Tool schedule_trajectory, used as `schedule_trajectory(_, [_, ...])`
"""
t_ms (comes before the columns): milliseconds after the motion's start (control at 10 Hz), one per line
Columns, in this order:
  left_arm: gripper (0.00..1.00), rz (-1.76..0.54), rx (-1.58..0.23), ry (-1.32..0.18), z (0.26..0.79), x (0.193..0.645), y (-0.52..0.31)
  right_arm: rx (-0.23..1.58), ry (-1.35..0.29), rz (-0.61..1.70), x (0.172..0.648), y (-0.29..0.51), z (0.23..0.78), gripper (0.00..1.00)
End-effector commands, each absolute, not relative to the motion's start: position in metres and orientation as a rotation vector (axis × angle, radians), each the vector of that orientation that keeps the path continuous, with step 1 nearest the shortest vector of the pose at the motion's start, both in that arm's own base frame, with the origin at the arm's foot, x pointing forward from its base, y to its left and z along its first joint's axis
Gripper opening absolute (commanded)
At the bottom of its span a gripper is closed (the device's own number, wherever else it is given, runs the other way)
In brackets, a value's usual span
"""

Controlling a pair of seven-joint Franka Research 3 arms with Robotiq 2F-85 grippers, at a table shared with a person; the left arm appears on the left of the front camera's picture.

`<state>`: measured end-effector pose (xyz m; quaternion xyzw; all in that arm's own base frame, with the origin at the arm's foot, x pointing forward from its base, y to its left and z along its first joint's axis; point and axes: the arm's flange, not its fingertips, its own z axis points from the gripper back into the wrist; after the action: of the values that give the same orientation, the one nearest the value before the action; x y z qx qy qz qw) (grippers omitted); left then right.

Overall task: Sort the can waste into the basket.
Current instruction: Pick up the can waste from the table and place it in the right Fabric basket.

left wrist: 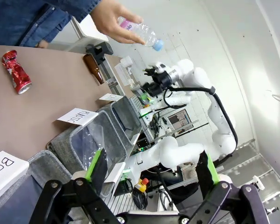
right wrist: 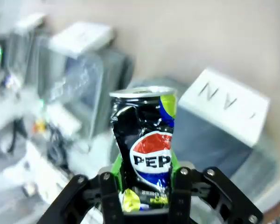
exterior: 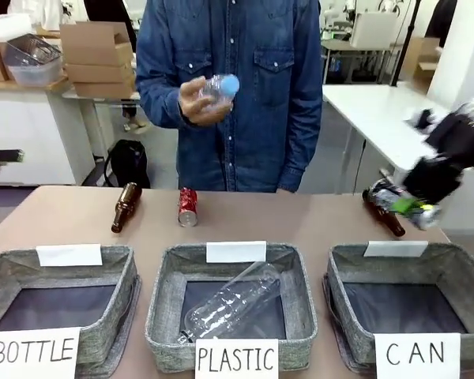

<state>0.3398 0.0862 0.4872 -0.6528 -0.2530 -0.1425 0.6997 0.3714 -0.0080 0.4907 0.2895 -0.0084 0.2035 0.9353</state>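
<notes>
The right gripper (exterior: 411,206), black with green pads, is reaching in from the right side and tilting downward over the far right part of the brown tabletop (exterior: 316,217); it is blurred in the front view. Its jaws are pinching the dented dark metal drink can with red, blue and green print (right wrist: 148,140) by its lower body, and the can is standing upright between the fingers with its silvery rim on top. In the front view the can is hanging beyond the far rim of the grey fabric rectangular basket signed CAN (exterior: 344,276), outside it, near a brown glass bottle (exterior: 385,219) lying on the table.

The left gripper (left wrist: 151,169) is hanging with its jaws spread wide and nothing between them.

The crumpled red metal can (exterior: 188,207) is lying on the tabletop behind the grey fabric basket signed PLASTIC (exterior: 164,308).

The person's hand (exterior: 196,103) is gripping a clear plastic bottle with a blue cap (exterior: 220,87) at chest height.
</notes>
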Motion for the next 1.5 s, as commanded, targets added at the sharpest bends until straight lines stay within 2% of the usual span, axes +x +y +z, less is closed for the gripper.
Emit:
schedule_trajectory(0, [1.0, -0.33, -1.474, -0.589, 0.49, 0.34, 0.085, 0.744, 0.118, 0.655, 0.353, -0.047, 0.479, 0.0])
schedule_trajectory(200, [1.0, -0.33, -1.474, -0.589, 0.49, 0.34, 0.085, 0.788, 0.161, 0.74, 0.34, -0.055, 0.468, 0.0])
schedule_trajectory(600, [1.0, -0.33, -1.474, -0.589, 0.49, 0.34, 0.085, 0.777, 0.14, 0.746, 0.337, -0.058, 0.464, 0.0])
schedule_trajectory(800, [1.0, -0.33, -1.474, -0.589, 0.49, 0.34, 0.085, 0.759, 0.142, 0.756, 0.337, -0.058, 0.461, 0.93])
schedule_trajectory(900, [1.0, -0.33, -1.474, -0.589, 0.49, 0.34, 0.085, 0.76, 0.14, 0.751, 0.338, -0.058, 0.46, 1.0])
schedule_trajectory(1400, [1.0, -0.33, -1.474, -0.589, 0.49, 0.34, 0.085, 0.766, 0.143, 0.745, 0.341, -0.057, 0.461, 1.0])
